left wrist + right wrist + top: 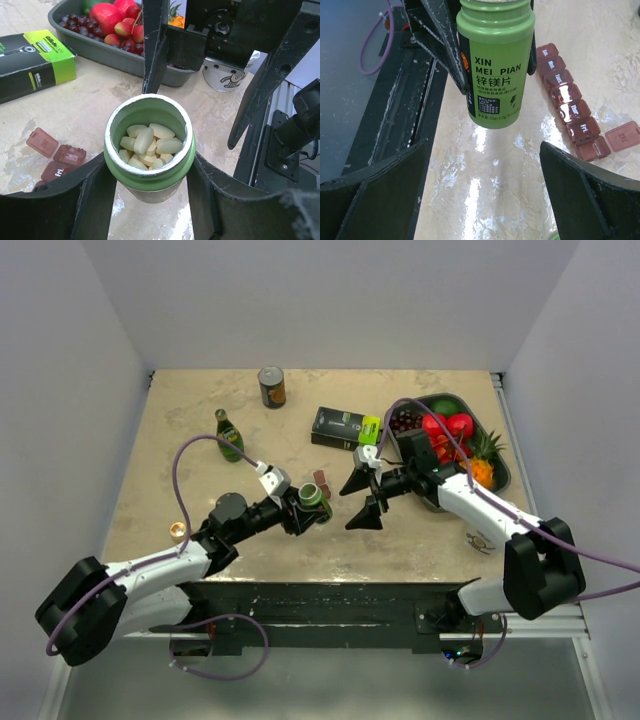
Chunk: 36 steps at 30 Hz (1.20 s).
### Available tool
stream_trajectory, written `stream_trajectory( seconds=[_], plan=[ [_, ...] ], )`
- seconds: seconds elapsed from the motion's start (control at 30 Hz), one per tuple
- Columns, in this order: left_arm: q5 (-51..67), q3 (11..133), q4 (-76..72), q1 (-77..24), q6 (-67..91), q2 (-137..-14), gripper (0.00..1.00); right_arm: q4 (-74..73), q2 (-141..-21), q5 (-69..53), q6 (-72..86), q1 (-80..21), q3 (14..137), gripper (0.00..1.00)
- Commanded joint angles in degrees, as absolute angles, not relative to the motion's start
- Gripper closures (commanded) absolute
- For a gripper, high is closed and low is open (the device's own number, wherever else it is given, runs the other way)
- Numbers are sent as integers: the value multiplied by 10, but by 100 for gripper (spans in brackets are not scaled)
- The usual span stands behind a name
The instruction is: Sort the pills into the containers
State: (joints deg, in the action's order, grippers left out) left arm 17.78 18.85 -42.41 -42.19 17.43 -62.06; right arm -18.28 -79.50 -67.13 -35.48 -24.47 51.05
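Got the bottle of pills pinched in the left gripper mid-table, with the right gripper gaping empty beside it on the right, so best tip slowly over the strip just beyond - no dumping.

Overhead, the containers show only as a maroon sliver just behind the green bottle; the bottle and the left gripper cover the rest. From the left wrist, one of that gripper's fingers cuts off the strip left of the bottle (three compartments and a scrap of a fourth show). The pills under the bottle's top layer are hidden. The black-and-lime box, left of and beyond the bottle, runs off the frame. From the right wrist, the bottle's upper end is cropped and its label's fine print is too small to read.
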Motion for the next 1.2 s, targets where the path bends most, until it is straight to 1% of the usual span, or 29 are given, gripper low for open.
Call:
stream_trajectory(
  seconds=[0.0, 0.07, 0.23, 0.47, 0.53, 0.67, 0.7, 0.77, 0.8, 0.9, 0.93, 1.03, 1.07, 1.1, 1.17],
  plan=[
    [161, 194, -510, -428, 188, -625, 100, -115, -794, -693, -308, -252, 495, 1],
    [157, 194, -531, -430, 197, -632, 100, -78, -798, -689, -275, -266, 491, 1],
    [133, 200, -583, -440, 229, -662, 100, -45, -819, -676, -237, -303, 507, 1],
    [97, 201, -633, -458, 265, -693, 100, -3, -831, -670, -175, -313, 517, 1],
    [89, 200, -649, -461, 273, -701, 100, 13, -831, -667, -168, -317, 516, 5],
    [77, 198, -672, -466, 289, -712, 100, 22, -839, -664, -147, -317, 520, 22],
    [72, 197, -676, -467, 294, -713, 100, 19, -841, -664, -147, -317, 521, 35],
    [69, 194, -681, -468, 296, -712, 100, 17, -841, -660, -147, -317, 522, 50],
    [67, 192, -683, -468, 296, -712, 100, 17, -841, -659, -148, -317, 521, 63],
    [62, 186, -682, -468, 297, -703, 100, 8, -841, -652, -155, -318, 521, 76],
    [60, 185, -681, -468, 296, -700, 100, 4, -841, -652, -158, -318, 522, 82],
    [65, 181, -676, -467, 296, -690, 100, 2, -843, -653, -166, -318, 526, 90],
    [67, 181, -672, -467, 296, -688, 98, 2, -844, -654, -168, -318, 526, 92],
    [70, 181, -671, -467, 296, -686, 86, -11, -843, -654, -169, -318, 527, 93],
    [79, 181, -664, -467, 295, -680, 72, -22, -845, -655, -178, -317, 530, 95]
  ],
)
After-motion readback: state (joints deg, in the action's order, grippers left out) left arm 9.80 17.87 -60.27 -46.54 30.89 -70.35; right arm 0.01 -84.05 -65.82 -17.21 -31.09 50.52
